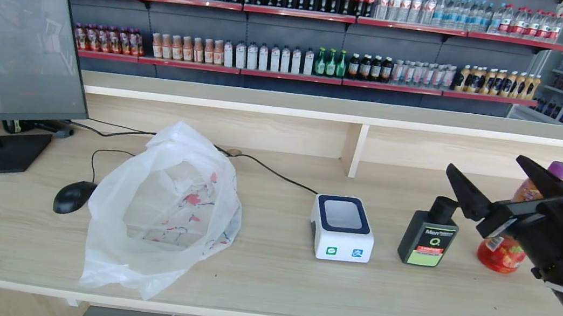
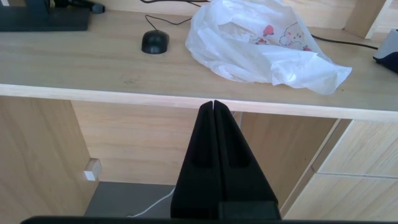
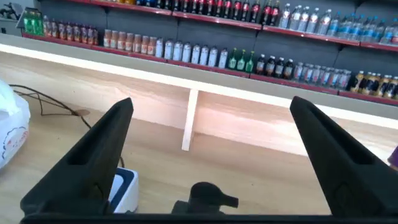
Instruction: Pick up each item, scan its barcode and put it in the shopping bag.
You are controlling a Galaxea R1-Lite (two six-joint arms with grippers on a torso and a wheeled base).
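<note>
Counter (image 1: 271,276) layout, as seen from the head view: a white plastic shopping bag (image 1: 166,208) is placed left of centre, lying slumped with its mouth open toward the counter's front edge. A white barcode scanner (image 1: 342,228) with a dark-framed window is positioned just right of the bag, apart from it. Two items are stood upright right of the scanner: a dark green bottle (image 1: 427,237) with a black cap, and beside it, farther right, an orange drink bottle (image 1: 503,252) with a purple cap. The drink bottle is partly hidden by the right arm. Neither item is held.

The right gripper (image 1: 484,162) is held above the right end of the counter, over the two bottles. Its jaws are spread wide with nothing between them. In the right wrist view, the same gripper (image 3: 211,102) is seen wide apart, and the black cap of the green bottle (image 3: 208,193) is seen below the gap. The scanner (image 3: 124,186) is visible beside one finger.

The left gripper (image 2: 214,106) is located below the counter's front edge, facing the cabinet front. Its jaws are pressed together and grip nothing. The bag (image 2: 261,43) is seen on the counter above it.

A black mouse (image 1: 74,197) is placed left of the bag, and a monitor (image 1: 12,52) is stood at the far left. Shelves (image 1: 300,13) of bottled drinks are mounted behind the counter.
</note>
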